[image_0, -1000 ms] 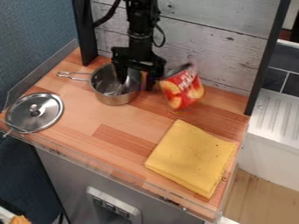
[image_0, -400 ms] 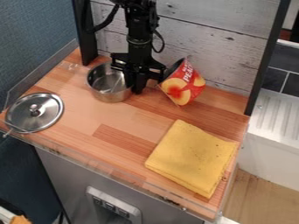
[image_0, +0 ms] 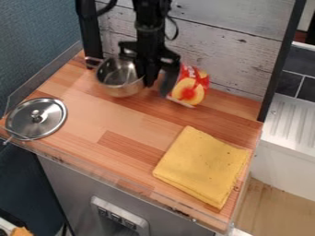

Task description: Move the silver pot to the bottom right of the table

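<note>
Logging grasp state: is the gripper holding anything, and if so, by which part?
Looks like the silver pot: the gripper has it by the rim, on the side toward picture right.

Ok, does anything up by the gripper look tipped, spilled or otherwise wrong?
Yes: the red container with the fruit picture, right beside the gripper, is tilted instead of standing upright, its dark end facing the gripper. The silver pot is close on the gripper's other side. I see no spill.
</note>
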Robot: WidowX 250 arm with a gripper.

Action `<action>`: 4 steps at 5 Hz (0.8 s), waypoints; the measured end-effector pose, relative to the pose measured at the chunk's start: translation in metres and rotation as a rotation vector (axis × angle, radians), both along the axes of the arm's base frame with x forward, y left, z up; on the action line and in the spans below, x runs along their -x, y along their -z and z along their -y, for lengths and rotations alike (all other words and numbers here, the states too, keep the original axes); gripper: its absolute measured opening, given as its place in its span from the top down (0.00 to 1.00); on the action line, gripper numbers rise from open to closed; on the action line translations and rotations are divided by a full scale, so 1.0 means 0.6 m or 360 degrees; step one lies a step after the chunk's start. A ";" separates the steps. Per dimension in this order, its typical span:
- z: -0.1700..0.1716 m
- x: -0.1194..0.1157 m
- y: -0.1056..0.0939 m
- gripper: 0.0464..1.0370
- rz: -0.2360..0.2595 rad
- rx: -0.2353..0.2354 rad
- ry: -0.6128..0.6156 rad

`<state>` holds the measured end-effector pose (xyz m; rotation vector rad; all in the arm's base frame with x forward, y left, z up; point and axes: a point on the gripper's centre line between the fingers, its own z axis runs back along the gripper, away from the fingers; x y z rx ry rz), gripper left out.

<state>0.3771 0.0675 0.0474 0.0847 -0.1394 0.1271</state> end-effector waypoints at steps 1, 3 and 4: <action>0.034 0.022 -0.041 0.97 0.0063 -0.0001 0.0084; 0.096 0.108 -0.033 0.97 0.0007 0.0021 0.0221; 0.101 0.149 0.000 0.97 -0.0074 0.0019 0.0239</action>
